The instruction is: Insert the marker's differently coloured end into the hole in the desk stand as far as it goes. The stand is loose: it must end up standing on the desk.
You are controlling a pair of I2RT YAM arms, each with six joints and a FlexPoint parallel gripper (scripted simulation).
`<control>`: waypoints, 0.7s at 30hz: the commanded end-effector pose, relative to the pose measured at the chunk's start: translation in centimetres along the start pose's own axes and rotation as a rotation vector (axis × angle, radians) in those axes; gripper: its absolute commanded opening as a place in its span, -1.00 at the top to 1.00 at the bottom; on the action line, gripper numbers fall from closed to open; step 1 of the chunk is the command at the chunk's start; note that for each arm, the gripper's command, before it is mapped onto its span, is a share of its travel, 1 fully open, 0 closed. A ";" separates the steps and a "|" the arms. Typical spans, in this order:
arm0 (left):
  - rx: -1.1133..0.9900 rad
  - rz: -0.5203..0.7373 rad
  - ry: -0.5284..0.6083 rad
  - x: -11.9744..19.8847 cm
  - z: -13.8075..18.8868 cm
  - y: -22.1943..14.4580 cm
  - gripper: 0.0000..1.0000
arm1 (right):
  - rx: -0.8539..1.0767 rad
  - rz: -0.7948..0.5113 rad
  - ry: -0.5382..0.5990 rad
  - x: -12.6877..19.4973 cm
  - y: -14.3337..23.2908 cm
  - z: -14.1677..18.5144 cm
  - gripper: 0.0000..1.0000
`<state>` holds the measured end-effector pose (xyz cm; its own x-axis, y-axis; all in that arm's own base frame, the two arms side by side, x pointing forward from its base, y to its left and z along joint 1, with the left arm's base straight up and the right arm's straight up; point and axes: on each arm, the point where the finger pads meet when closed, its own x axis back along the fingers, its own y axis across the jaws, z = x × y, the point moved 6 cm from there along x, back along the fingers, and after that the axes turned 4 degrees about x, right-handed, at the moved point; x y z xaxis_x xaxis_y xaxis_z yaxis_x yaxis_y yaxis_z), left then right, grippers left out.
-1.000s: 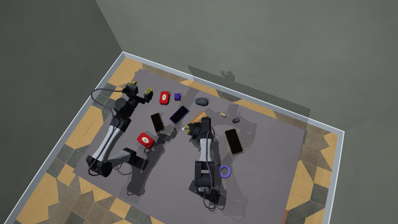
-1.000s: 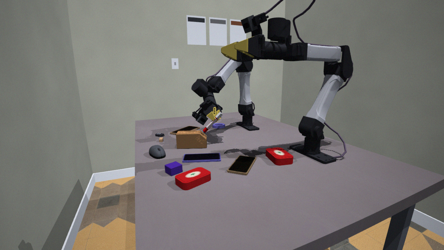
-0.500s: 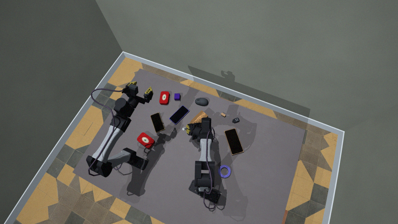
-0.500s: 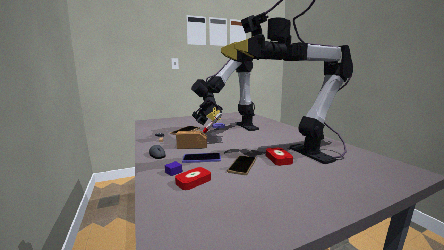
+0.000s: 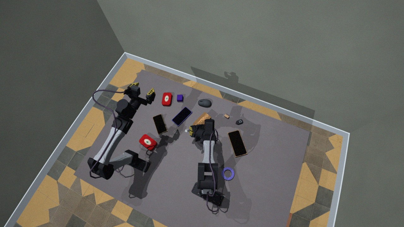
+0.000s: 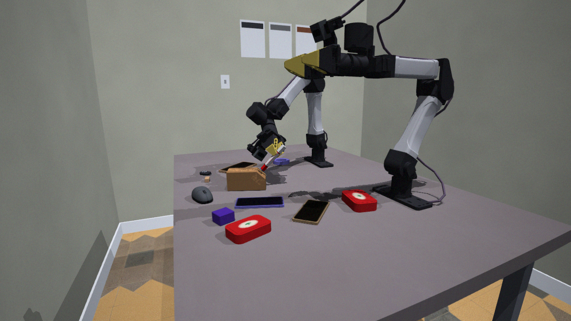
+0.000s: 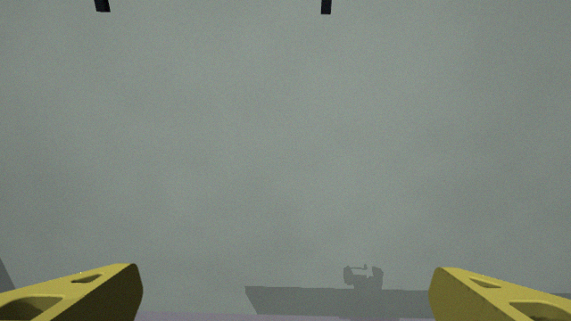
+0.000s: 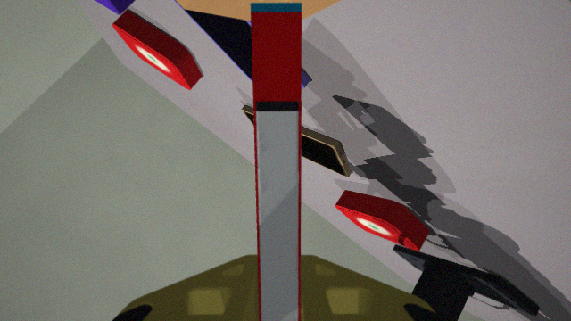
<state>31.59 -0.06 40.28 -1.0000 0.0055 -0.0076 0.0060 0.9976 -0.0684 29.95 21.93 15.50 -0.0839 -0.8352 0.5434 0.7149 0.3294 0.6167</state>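
Holding: one marker, grey-white barrel, black band, red end section, teal rim at the tip. Carried tilted above the tabletop, red end lowermost, close to the desk stand's sloping face; contact cannot be told.

Right fingers: nearly closed, clamped about the barrel, well back from the red end.

Left fingers: fully spread, nothing between them, raised well apart from the work.

Desk stand: one, brown block, upright on the tabletop. Hole not visible.

Handling, by judgement: marker light, stiff, smooth-sided, hardly fragile; liable to pivot or slide back in the grip if the tip catches the rim. Best held as now, mid-barrel, leaving the red end free to enter. Stand probably light enough to skid or tip under a skewed push.

Outstanding: insertion. Next, presumably, tip and hole brought into line, then a gentle push along the marker's axis until it stops.
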 end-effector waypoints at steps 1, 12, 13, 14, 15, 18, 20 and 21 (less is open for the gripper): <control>0.005 -0.001 -0.086 0.6 -2.6 0.1 -1.00 | 0.028 -0.031 0.005 0.8 1.7 0.6 1.00; 0.005 -0.001 -0.086 0.6 -2.6 0.1 -1.00 | 0.040 -0.035 0.008 0.6 1.8 0.5 1.00; 0.005 -0.001 -0.086 0.6 -2.6 0.1 -1.00 | 0.044 -0.039 0.006 0.6 1.9 0.6 1.00; 0.005 -0.001 -0.086 0.6 -2.6 0.1 -1.00 | 0.054 -0.050 0.005 0.8 2.2 0.4 1.00; 0.005 -0.001 -0.086 0.6 -2.6 0.1 -1.00 | 0.049 -0.047 0.005 0.8 2.1 0.5 1.00; 0.005 -0.001 -0.086 0.6 -2.6 0.1 -1.00 | 0.060 -0.054 0.004 0.8 2.2 0.3 1.00; 0.005 -0.001 -0.086 0.6 -2.6 0.1 -1.00 | 0.052 -0.040 0.010 0.2 2.0 0.2 1.00; 0.005 -0.001 -0.086 0.6 -2.6 0.1 -1.00 | 0.045 -0.035 0.009 0.2 1.8 0.0 1.00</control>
<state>31.59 -0.06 40.28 -1.0000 0.0055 -0.0077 0.0060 0.9976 -0.0684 30.17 22.04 15.64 -0.0836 -0.8365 0.5415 0.7110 0.3307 0.6206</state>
